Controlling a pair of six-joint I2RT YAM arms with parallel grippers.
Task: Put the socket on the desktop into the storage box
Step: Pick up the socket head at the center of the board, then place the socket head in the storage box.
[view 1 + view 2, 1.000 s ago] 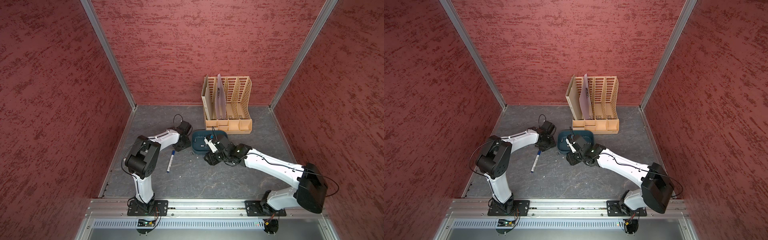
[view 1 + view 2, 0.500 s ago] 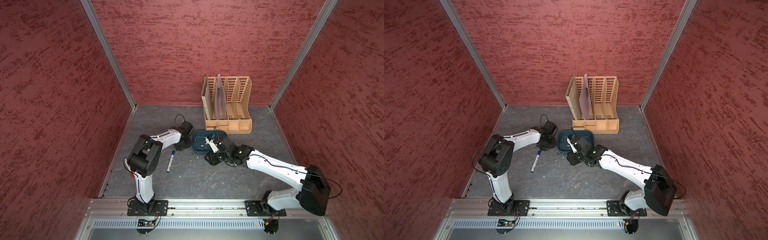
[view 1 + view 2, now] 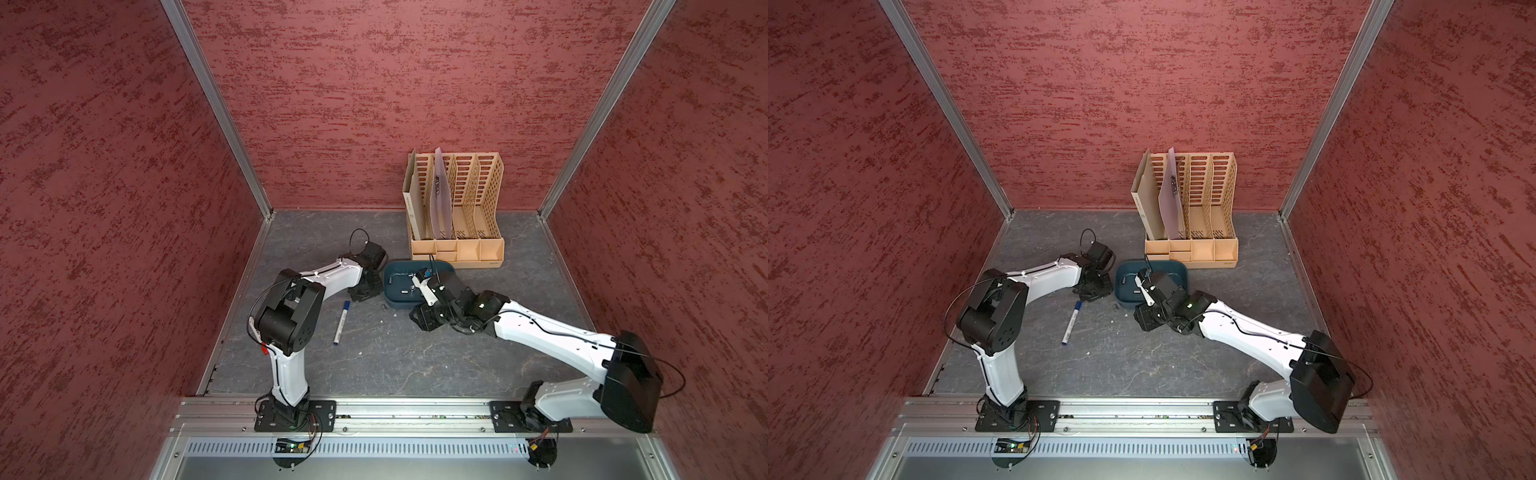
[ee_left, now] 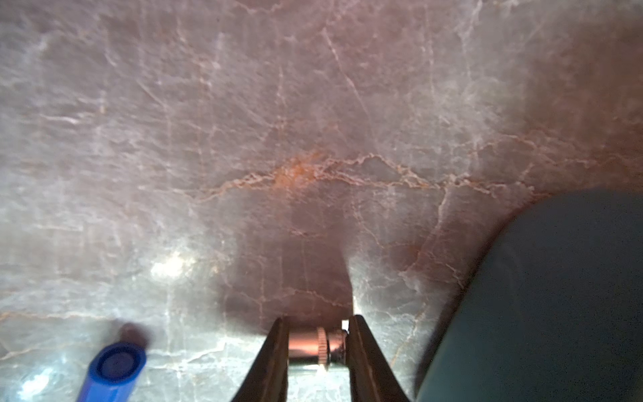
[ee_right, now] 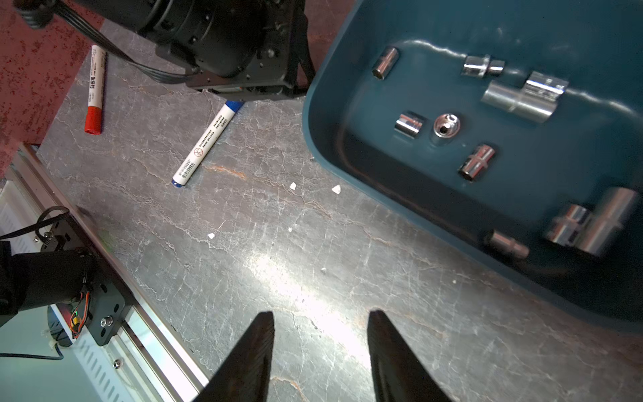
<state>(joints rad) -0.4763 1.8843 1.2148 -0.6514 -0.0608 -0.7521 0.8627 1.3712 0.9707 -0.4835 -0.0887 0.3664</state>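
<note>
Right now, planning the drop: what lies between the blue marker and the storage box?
The left gripper, shut on a socket, sits between the blue marker and the storage box, seen in the left wrist view.

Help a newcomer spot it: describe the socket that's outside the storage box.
Find the teal storage box before the tan file rack. Beside it the left gripper pinches the socket, a small knurled metal cylinder. The other sockets in view lie loose inside the box.

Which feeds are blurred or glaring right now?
Left wrist view: soft and red-tinted all over, yet the socket in the left claw reads. Right wrist view: mostly sharp, glare on the desktop; some sockets in the storage box smear. Top views: even, sharp.
</note>
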